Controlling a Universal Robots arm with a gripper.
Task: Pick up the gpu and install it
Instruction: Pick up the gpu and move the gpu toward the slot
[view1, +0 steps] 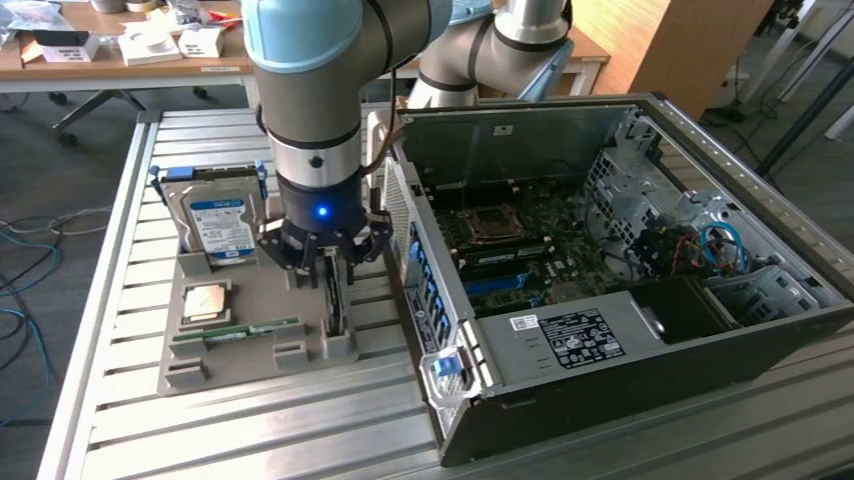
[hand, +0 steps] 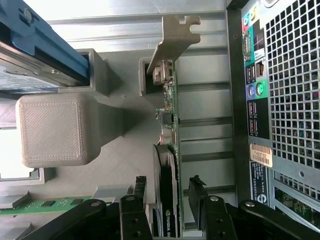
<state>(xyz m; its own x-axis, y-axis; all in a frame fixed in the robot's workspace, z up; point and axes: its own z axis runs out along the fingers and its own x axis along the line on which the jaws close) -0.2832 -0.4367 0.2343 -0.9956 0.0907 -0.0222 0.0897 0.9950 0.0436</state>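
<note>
One gpu (view1: 334, 305) stands on edge in a slot of the one grey printed holder (view1: 267, 365). In the exterior view the holder lies on the slatted metal table (view1: 160, 430), at nine o'clock of the one open computer case (view1: 601, 270). The holder also carries three other parts:
- one hard drive (view1: 220, 225) with a blue-white label, at eleven o'clock of the gpu;
- one square processor chip (view1: 204, 300), at nine o'clock of it;
- one green memory stick (view1: 238, 330), at eight o'clock of it.

The one pincer (view1: 331, 262) hangs from the arm (view1: 314, 90) straight over the gpu's twelve o'clock end. In the wrist view its two fingers (hand: 139, 197) stand wide apart, one on each flat side of the card. A narrow gap shows on both sides, so it grips nothing. The card's silver bracket (hand: 174, 37) sits at the end away from the fingers, and the case's port panel (hand: 252, 95) runs alongside.
</note>
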